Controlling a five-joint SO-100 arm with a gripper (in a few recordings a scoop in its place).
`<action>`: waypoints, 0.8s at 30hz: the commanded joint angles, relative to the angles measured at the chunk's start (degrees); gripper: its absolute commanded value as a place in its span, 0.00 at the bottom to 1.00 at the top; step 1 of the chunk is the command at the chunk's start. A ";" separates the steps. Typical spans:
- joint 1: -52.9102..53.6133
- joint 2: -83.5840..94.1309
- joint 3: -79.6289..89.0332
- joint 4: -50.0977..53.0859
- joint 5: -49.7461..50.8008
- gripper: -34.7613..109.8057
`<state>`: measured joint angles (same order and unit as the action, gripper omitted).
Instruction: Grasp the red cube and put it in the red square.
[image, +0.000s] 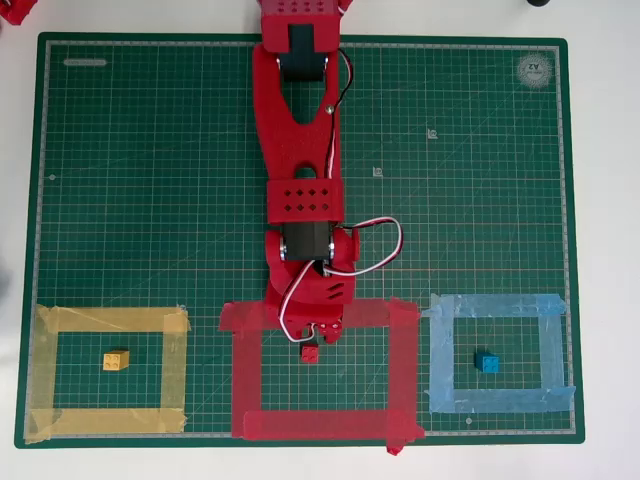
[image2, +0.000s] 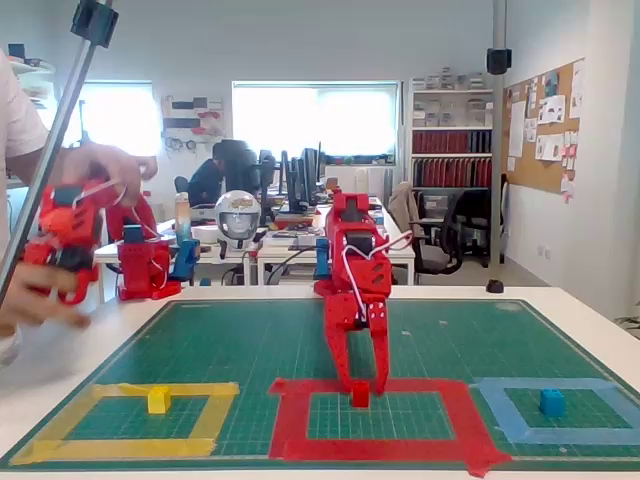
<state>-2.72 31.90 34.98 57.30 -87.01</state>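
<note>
Fingers (image2: 381, 350) of the gripper (image2: 362, 385) stand parted in the fixed view, just short of the red cube (image2: 360, 394) without pinching it. From overhead, the gripper (image: 312, 335) hides its tips, but the red cube (image: 310, 352) lies inside the red square (image: 402, 370), near its top strip.

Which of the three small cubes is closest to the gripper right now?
The red cube, just beyond the gripper inside the red square; the yellow cube and blue cube sit far off.
</note>
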 joint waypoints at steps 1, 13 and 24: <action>-2.37 24.52 17.67 1.14 -1.41 0.36; -2.11 98.70 83.76 0.44 -1.23 0.24; 1.32 134.65 132.89 -8.44 0.44 0.24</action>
<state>-2.72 155.83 157.41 50.45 -86.57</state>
